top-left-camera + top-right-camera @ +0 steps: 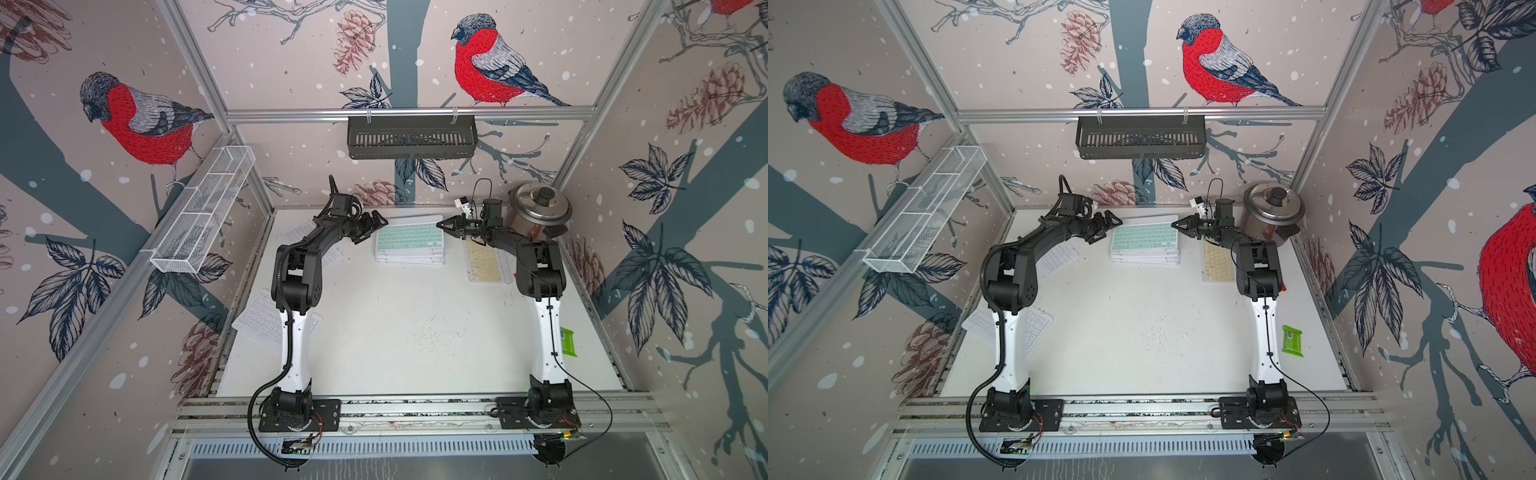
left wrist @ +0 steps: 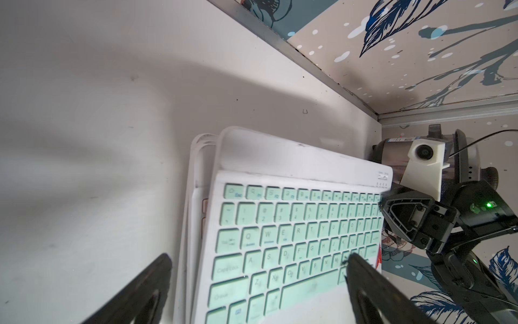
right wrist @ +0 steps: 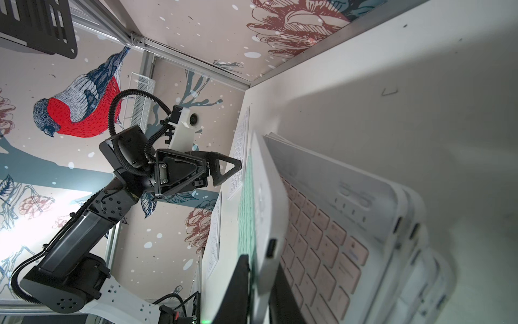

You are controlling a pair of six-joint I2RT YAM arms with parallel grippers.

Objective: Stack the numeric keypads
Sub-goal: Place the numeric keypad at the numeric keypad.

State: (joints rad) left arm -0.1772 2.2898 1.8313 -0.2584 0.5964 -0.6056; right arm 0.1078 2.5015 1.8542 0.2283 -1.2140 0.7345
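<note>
The right gripper [image 1: 441, 226] pinches the mint keypad [image 1: 409, 237] topping the stack [image 1: 409, 260]; the left gripper [image 1: 373, 227] gapes wide alongside. A yellow keypad [image 1: 484, 262] and white keypads [image 1: 259, 320] lie loose.

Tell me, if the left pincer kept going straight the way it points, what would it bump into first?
Most likely the mint-green keypad on top of the stack: the open left pincer points at its near short edge. Height is hard to judge, so it might skim above it.
</note>
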